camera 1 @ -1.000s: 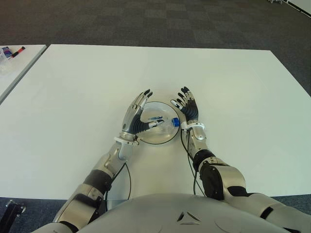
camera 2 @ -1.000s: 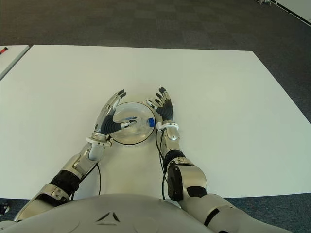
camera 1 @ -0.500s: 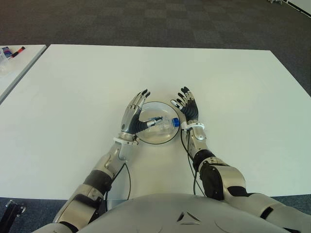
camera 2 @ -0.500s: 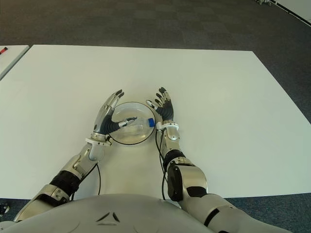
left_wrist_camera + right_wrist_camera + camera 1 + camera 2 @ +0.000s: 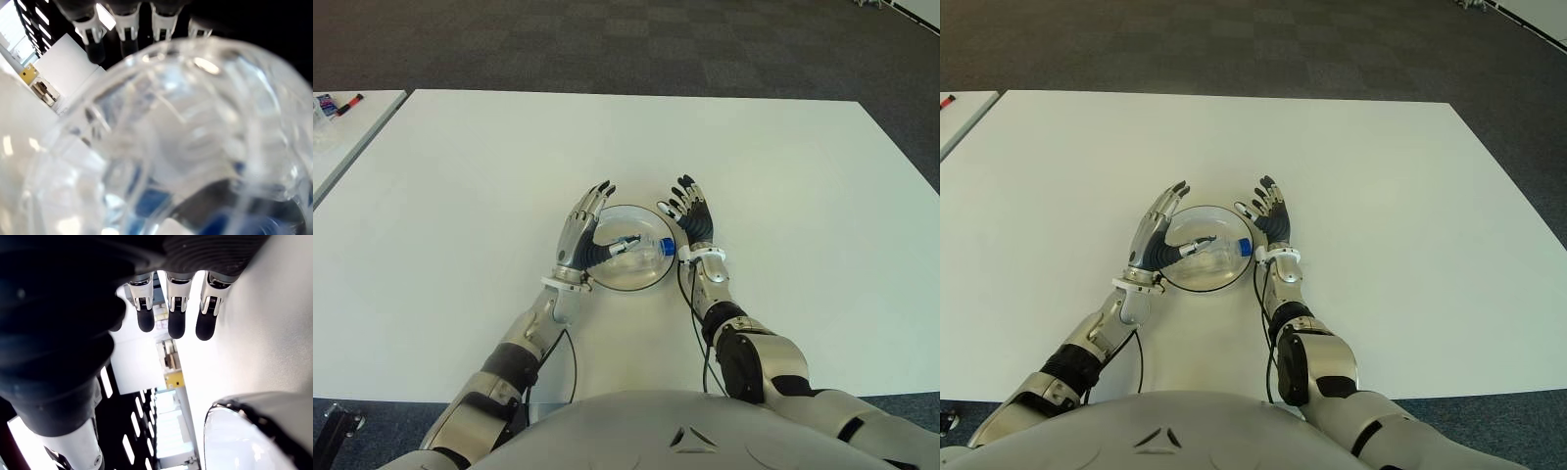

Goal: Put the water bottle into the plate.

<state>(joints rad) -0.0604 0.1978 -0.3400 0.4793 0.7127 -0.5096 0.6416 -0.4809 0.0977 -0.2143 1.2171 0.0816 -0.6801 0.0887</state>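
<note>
- Between the two hands, the water bottle [image 5: 641,248] lies on its side in the plate [image 5: 625,279] on the table [image 5: 460,176].
- The left hand [image 5: 584,238] has open fingers [image 5: 597,201], thumb touching the bottle.
- The right hand [image 5: 693,223] fingers [image 5: 176,323] are spread, holding nothing.

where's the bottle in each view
Left eye view: bottle lies on its side in the plate, blue cap toward the right hand.
Right eye view: the same, bottle at picture centre, left hand beside it.
Left wrist view: clear bottle fills most of the picture.
Right wrist view: bottle not in it; only the plate's rim shows.
Shared landmark: the plate.
</note>
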